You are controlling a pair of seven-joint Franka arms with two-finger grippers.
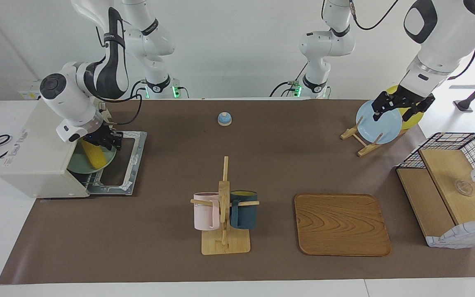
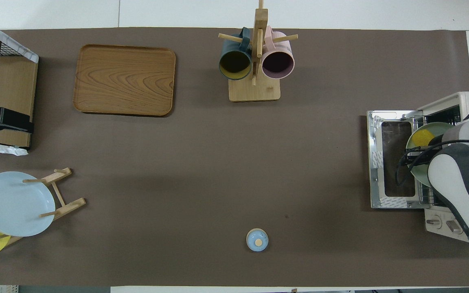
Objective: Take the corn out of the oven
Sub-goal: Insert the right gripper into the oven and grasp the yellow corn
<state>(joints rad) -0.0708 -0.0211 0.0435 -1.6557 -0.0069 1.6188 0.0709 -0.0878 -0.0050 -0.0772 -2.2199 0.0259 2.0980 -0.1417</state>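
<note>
The cream-white oven [image 1: 35,156] stands at the right arm's end of the table with its door [image 1: 118,165] folded down flat. The yellow corn [image 1: 95,157] lies tilted on a green plate [image 1: 78,167] on the pulled-out rack at the oven's mouth. My right gripper [image 1: 104,141] is at the corn's upper end and part open. In the overhead view the corn [image 2: 424,137] and green plate [image 2: 419,175] show beside the right arm, which hides the gripper. My left gripper [image 1: 398,108] waits open and empty over its own end of the table.
A plate rack holds a light blue plate [image 1: 379,121] and a yellow plate [image 1: 412,120]. A wire-and-wood shelf [image 1: 447,185] stands at the left arm's end. A wooden tray [image 1: 342,225], a mug stand [image 1: 224,206] with pink and dark blue mugs, and a small bell [image 1: 224,119] stand mid-table.
</note>
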